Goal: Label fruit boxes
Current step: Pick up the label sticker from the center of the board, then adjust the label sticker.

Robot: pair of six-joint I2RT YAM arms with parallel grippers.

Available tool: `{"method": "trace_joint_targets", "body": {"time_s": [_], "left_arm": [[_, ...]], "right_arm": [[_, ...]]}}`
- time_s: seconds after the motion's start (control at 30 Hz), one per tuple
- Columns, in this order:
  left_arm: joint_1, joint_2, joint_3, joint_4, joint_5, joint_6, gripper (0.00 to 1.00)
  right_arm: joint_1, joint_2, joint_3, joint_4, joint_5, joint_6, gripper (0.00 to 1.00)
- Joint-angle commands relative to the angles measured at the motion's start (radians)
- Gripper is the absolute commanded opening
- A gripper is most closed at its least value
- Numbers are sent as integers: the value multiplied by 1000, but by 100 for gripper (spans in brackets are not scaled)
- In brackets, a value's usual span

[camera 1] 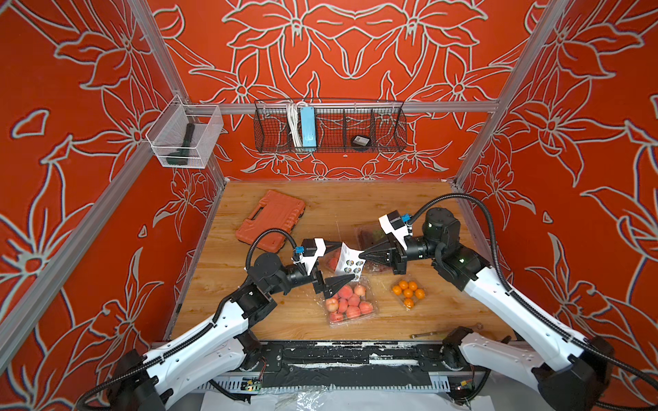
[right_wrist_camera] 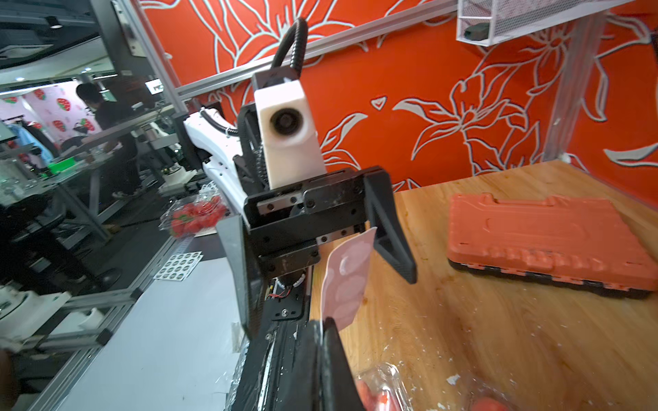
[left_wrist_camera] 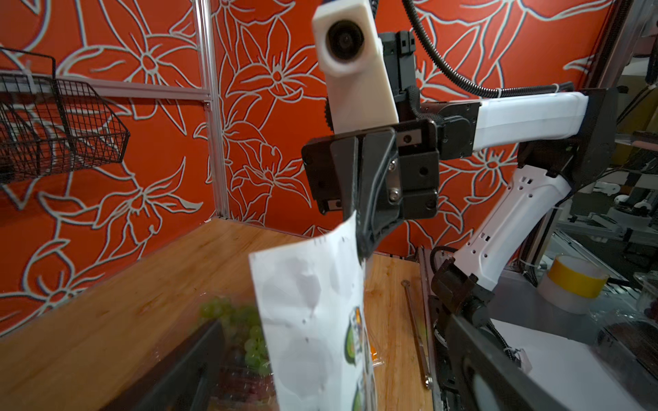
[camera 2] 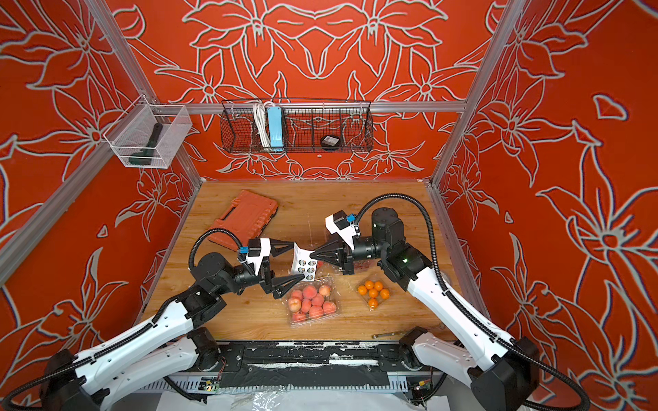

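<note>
Both top views show my right gripper shut on one edge of a white sticker sheet held above the table. My left gripper is open, its fingers standing either side of the sheet's other end without touching it. In the right wrist view the pads pinch the sheet. Of the fruit boxes, one full of peaches lies in front, the small oranges to its right, a peach box partly under the sheet, and the grapes beneath the right arm.
An orange tool case lies at the back left of the wooden table. A thin metal rod rests near the front right edge. A wire basket hangs on the back wall and a mesh bin on the left rail.
</note>
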Motion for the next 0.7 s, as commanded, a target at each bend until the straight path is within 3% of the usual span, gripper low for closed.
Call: {"method": "trace_joint_targets", "body": {"time_s": [0.0, 0.13, 0.23, 0.3, 0.57, 0.67], "left_arm": [[28, 31, 36, 26, 23, 10, 98], [50, 47, 23, 90, 138, -20, 98], [50, 66, 31, 121, 252, -36, 85], [48, 68, 37, 112, 247, -42, 72], [48, 101, 49, 129, 246, -55, 37], [48, 107, 59, 128, 255, -59, 32]], "right_arm": [[-2, -28, -1, -30, -88, -46, 0], [-2, -29, -10, -1, -99, -28, 0], [-2, -7, 6, -10, -84, -29, 0], [-2, 7, 16, -24, -84, -37, 0], [-2, 8, 11, -20, -73, -34, 0], [-2, 4, 6, -19, -69, -35, 0]]}}
